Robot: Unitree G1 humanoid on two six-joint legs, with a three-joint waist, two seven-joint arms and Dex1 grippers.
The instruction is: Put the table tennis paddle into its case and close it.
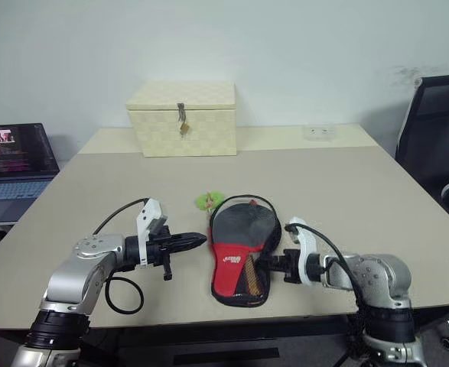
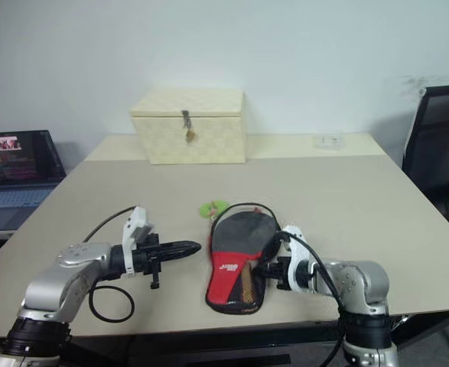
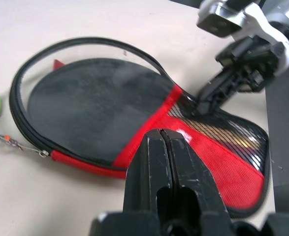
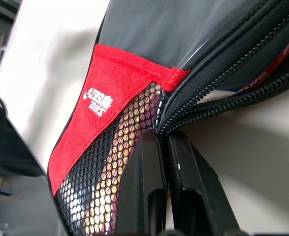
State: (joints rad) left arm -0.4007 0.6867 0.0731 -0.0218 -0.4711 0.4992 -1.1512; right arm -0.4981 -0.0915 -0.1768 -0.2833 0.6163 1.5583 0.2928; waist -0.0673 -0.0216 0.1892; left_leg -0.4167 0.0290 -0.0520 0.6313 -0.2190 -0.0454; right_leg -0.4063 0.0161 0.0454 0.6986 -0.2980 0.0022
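The case lies flat in the middle of the table, black fabric above, red band with a white logo and a mesh pocket below. The table tennis paddle is inside it; its wooden handle shows through the mesh. The zip stands apart along the case's right side. A green zipper tag lies at the case's far left. My left gripper is shut, just left of the case, pointing at it without touching. My right gripper is shut, its tips against the case's right edge beside the mesh.
A cream checkered box with a latch stands at the back of the table. An open laptop sits off to the left, a black chair to the right. A small white item lies at the far edge.
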